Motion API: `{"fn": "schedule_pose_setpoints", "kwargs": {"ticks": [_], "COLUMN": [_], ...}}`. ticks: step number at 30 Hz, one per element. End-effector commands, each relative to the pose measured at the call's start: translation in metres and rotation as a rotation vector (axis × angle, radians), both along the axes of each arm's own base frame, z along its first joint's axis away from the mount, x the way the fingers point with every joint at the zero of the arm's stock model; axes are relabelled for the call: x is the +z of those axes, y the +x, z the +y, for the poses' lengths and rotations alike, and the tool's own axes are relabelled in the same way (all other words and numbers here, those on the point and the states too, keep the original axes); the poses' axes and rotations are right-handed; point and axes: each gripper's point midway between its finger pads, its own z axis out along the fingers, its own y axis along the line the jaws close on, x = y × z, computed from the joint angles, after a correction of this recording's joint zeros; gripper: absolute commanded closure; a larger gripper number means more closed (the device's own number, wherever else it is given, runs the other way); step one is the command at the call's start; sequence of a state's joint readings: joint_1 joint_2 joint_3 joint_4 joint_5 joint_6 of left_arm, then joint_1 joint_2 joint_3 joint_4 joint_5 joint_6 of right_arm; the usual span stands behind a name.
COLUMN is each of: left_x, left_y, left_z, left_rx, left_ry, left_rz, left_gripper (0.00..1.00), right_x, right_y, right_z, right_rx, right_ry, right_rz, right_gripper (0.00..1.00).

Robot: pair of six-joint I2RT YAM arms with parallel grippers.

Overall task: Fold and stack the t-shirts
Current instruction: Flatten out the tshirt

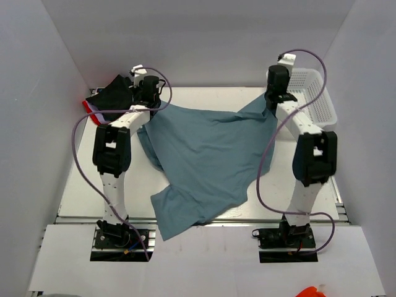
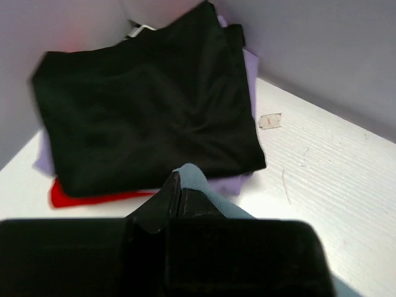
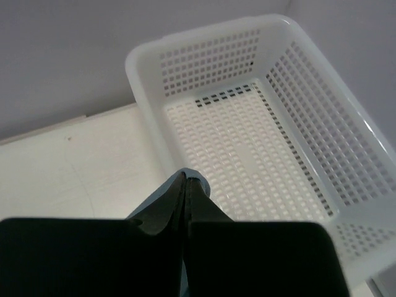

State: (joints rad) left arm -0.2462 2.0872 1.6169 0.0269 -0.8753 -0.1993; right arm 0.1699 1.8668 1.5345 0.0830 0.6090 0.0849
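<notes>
Here, across the white table [image 1: 210, 98], draping a large, soft, wrinkled blue-teal t-shirt [image 1: 204, 158] past the near edge, flanking it with a perforated plastic basket [image 3: 204, 34] far right and a flat folded black t-shirt [image 2: 148, 105] far left, clamping its thin far-edge folds in left gripper [image 2: 178, 185] and right gripper [image 3: 187, 182].
</notes>
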Motion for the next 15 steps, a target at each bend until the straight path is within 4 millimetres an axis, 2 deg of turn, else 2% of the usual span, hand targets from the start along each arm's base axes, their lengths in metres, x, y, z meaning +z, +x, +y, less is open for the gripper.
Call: {"fn": "schedule_pose_setpoints", "kwargs": {"ticks": [1, 2, 3, 4, 5, 6, 7, 8, 10, 11, 12, 13, 14, 15], "left_x": [0.012, 0.019, 0.015, 0.005, 0.005, 0.013, 0.017, 0.022, 0.030, 0.034, 0.058, 0.066, 0.068, 0.075], "left_y": [0.031, 0.039, 0.044, 0.050, 0.054, 0.060, 0.062, 0.064, 0.063, 0.060, 0.056, 0.052, 0.046, 0.040], "left_z": [-0.001, -0.004, -0.004, -0.008, -0.011, -0.019, -0.023, -0.026, -0.031, -0.043, -0.046, -0.056, -0.064, -0.067], "left_rx": [-0.053, -0.065, -0.088, -0.112, -0.136, -0.190, -0.206, -0.238, -0.267, -0.318, -0.343, -0.382, -0.441, -0.466], "left_ry": [-0.021, -0.020, -0.022, -0.020, -0.014, -0.024, -0.031, -0.021, -0.030, -0.042, -0.051, -0.053, -0.062, -0.069], "left_rz": [-0.039, -0.054, -0.041, -0.023, -0.017, -0.022, -0.032, -0.022, -0.018, -0.007, -0.038, -0.039, -0.021, -0.020], "left_gripper": [1.00, 1.00, 1.00, 0.81, 0.60, 0.29, 0.01, 0.00, 0.00, 0.00, 0.00, 0.00, 0.00, 0.00], "right_x": [0.010, 0.000, -0.002, 0.002, -0.006, -0.008, 0.005, 0.001, 0.010, 0.021, 0.029, 0.032, 0.033, 0.050], "right_y": [0.040, 0.043, 0.049, 0.064, 0.066, 0.068, 0.075, 0.079, 0.077, 0.076, 0.069, 0.066, 0.062, 0.052], "right_z": [-0.004, -0.006, -0.003, -0.003, 0.002, 0.005, 0.007, 0.013, 0.019, 0.026, 0.029, 0.030, 0.037, 0.039], "right_rx": [-0.018, -0.017, -0.007, -0.010, 0.007, 0.024, 0.034, 0.066, 0.096, 0.141, 0.159, 0.169, 0.209, 0.231], "right_ry": [-0.033, -0.053, -0.054, -0.060, -0.059, -0.055, -0.053, -0.044, -0.043, -0.031, -0.026, -0.023, -0.012, -0.005], "right_rz": [-0.030, 0.015, 0.021, 0.005, 0.033, 0.047, 0.019, 0.028, 0.026, 0.011, 0.008, 0.010, 0.023, 0.002], "right_gripper": [1.00, 1.00, 1.00, 1.00, 1.00, 0.95, 0.71, 0.56, 0.23, 0.17, 0.13, 0.11, 0.11, 0.11]}}
